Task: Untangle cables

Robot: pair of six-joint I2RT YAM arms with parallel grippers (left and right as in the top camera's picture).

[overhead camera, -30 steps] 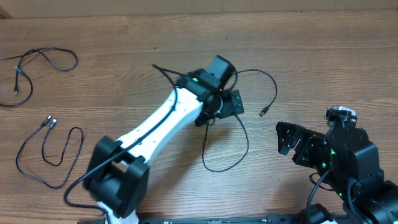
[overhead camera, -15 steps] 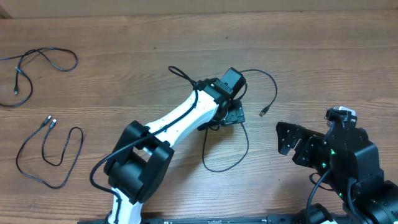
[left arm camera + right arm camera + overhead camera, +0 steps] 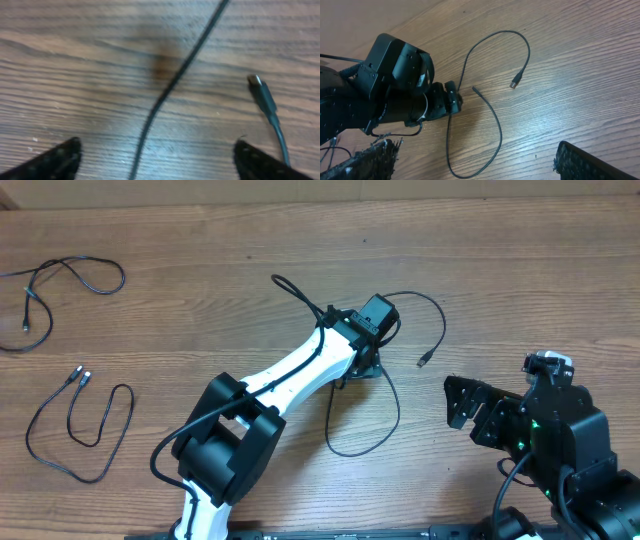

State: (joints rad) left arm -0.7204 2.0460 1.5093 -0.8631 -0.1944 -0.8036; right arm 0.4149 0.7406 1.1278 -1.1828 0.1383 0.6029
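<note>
Your left gripper (image 3: 159, 160) stands wide open low over the table (image 3: 75, 75). The cable (image 3: 167, 87) runs between its fingers (image 3: 55, 161), not gripped, and its plug (image 3: 261, 92) lies near the right one. Your right gripper (image 3: 480, 162), well to the right, is open and empty.

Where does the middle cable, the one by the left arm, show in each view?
Overhead: the middle cable loops right of centre, passing under the left claw.
Left wrist: diagonal, top to bottom, between the claw's fingertips.
Right wrist: looping through the centre, by the claw.
Shared landmark: the left claw.
</note>
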